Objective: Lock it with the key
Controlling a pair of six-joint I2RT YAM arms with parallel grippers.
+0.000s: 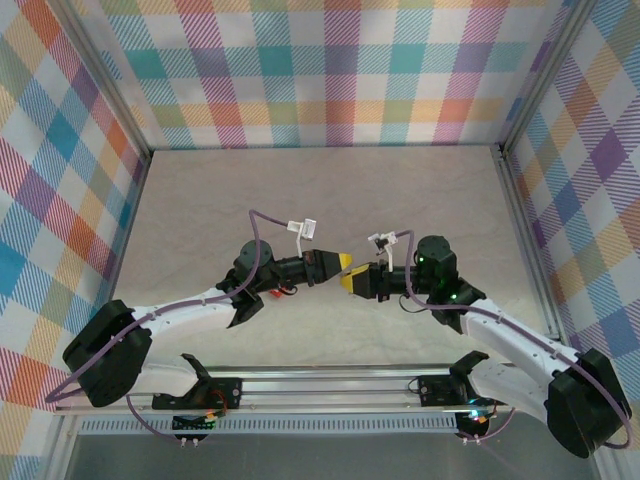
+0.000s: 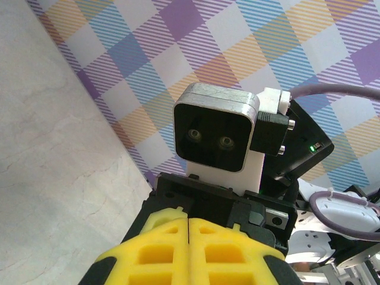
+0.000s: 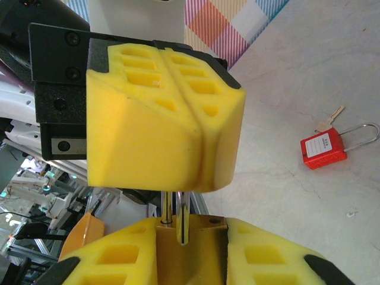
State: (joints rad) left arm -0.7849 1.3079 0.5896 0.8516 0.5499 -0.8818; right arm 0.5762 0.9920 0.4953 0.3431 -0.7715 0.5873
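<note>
The bench (image 1: 300,200) carries my two arms nose to nose above its middle, so that one can steady a lock while the other works it. My left end effector (image 1: 338,263) is fully closed, pressing against the steel shackle (image 3: 176,208). My right end effector (image 1: 353,283), near the centre of the top view, presses both sides of the yellow padlock (image 3: 190,255) and grips its body. I judge this a two-handed hold for seating the shackle. A red padlock (image 3: 322,149) lies on the bench at 3 o'clock in the right wrist view. The key (image 3: 330,118) touches its top edge; I cannot tell whether it is inserted. The yellow body's lower part is cut off, so its keyhole is hidden.
</note>
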